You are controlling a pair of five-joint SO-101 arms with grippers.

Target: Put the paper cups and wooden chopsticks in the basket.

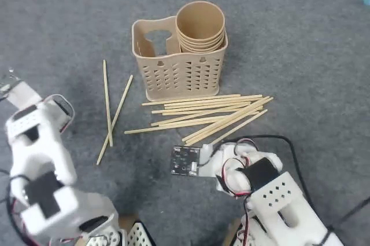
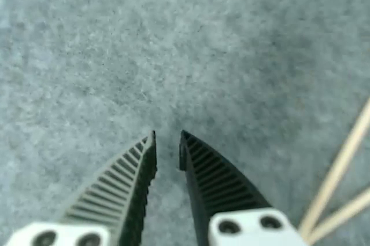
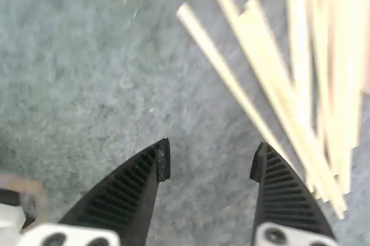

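Cups (image 1: 200, 26) already stacked in basket (image 1: 173, 75). Chopsticks (image 1: 208, 107) loose on counter (image 1: 306, 43) beside it. Right pincer (image 3: 211, 159) spread beside the pile (likely lining up a grab); left pincer (image 2: 167, 142) barely parted, empty.

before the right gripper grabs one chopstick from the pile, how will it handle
Probably stiff and very light: the chopsticks are thin, straight wooden sticks. Slender, so one may roll or skid on the mat if nudged. They overlap in the pile, so the open right gripper may catch several.

Cup stack (image 1: 200, 23) fills 1 basket (image 1: 179, 75) compartment; other free.
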